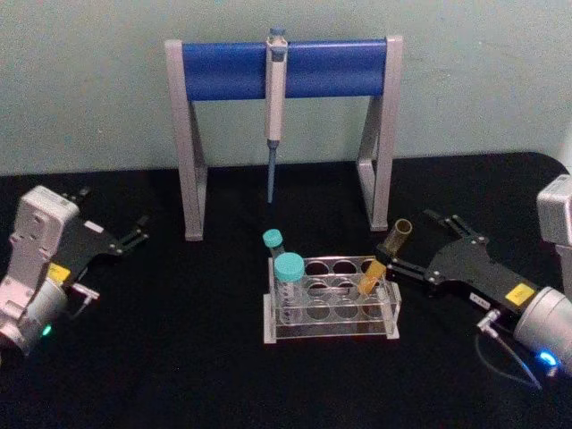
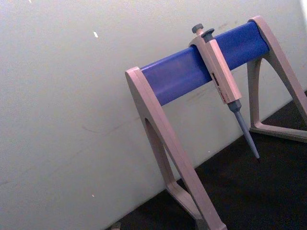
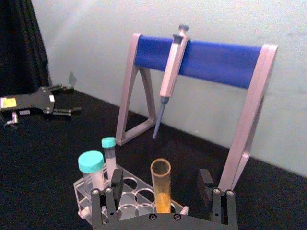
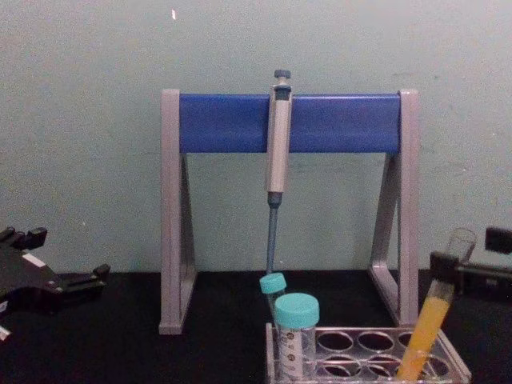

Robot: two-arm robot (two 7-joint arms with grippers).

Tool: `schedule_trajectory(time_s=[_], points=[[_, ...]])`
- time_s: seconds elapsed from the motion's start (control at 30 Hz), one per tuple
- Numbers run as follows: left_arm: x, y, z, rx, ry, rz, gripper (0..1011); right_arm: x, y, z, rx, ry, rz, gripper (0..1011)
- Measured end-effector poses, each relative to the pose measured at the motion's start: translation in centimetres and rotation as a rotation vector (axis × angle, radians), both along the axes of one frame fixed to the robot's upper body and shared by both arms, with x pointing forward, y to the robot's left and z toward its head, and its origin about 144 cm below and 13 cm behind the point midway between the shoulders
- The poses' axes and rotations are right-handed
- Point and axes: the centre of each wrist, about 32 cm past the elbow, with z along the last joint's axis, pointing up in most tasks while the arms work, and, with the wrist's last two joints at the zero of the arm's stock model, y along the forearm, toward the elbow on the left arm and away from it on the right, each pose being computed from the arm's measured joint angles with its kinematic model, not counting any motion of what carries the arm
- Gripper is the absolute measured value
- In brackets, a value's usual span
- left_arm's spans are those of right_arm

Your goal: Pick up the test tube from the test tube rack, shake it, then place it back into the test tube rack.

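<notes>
My right gripper (image 3: 163, 199), fingers spread, brackets the test tube (image 1: 382, 259), which stands in the test tube rack's (image 1: 331, 315) right-end hole leaning top-first toward it; left gripper (image 1: 132, 234), also spread, sits well apart.

Two capped tubes (image 1: 288, 268) crowd the rack's (image 1: 331, 304) left end; its right side holds the test tube.
</notes>
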Motion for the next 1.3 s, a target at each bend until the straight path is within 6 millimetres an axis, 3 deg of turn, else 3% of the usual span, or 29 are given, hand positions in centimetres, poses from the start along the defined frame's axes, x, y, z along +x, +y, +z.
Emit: schedule_trajectory(time_s=[0.47,0.7,0.97,1.3], points=[[0.0,0.0,0.0,0.000,0.000,0.000,1001,-0.9,-0.3,1.4,0.036,-0.078,-0.010,1000],[0.0,0.0,0.0,0.000,0.000,0.000,1001,-0.9,0.4,1.8,0.059,-0.148,-0.116,1000],[0.0,0.0,0.0,0.000,0.000,0.000,1001,0.4,1.5,1.8,0.070,-0.203,-0.249,1000],[0.0,0.0,0.0,0.000,0.000,0.000,1001,2.3,1.6,0.1,0.075,-0.161,-0.377,1000]])
